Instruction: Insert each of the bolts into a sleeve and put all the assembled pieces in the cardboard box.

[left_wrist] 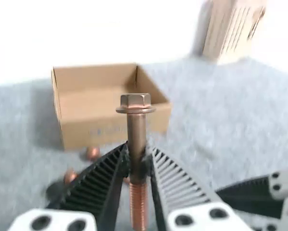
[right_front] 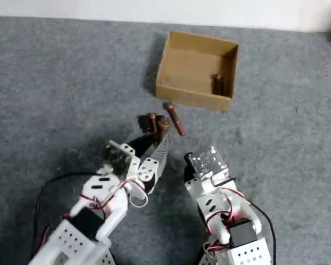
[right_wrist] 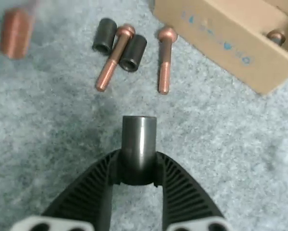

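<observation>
Left gripper: the left gripper [left_wrist: 138,150] is clamped on the shank of a copper flange bolt [left_wrist: 135,120]. The hex head stands clear beyond the jaws, and the threaded end runs back towards the wrist camera.
Right gripper: the right gripper [right_wrist: 138,159] is clamped on a dark sleeve [right_wrist: 139,137], held by its near end with its open mouth facing away from the wrist.
Step in hand: this looks like mating the held bolt with the held sleeve in the air between the two arms.
Alignment: the thread tip has to meet the sleeve's mouth. Both axes should be on one line before either arm advances, because a small tilt will likely jam the thread on the rim.
Grip concern: the jaws sit mid-shank, so only the free threaded part can go in. A seated bolt probably needs a light push and then a regrip.
Force: a slow, straight feed is best, since either part can slip in its toothed jaws.
Loose parts: two loose bolts [right_wrist: 114,57] [right_wrist: 164,60] and two loose sleeves [right_wrist: 104,42] [right_wrist: 133,53] lie on the grey carpet [right_front: 54,83] just in front of the box.
Cardboard box: the cardboard box [right_front: 195,99] stands beyond the loose parts and holds one finished piece [right_front: 217,84].
Progress: roughly a quarter done.
</observation>
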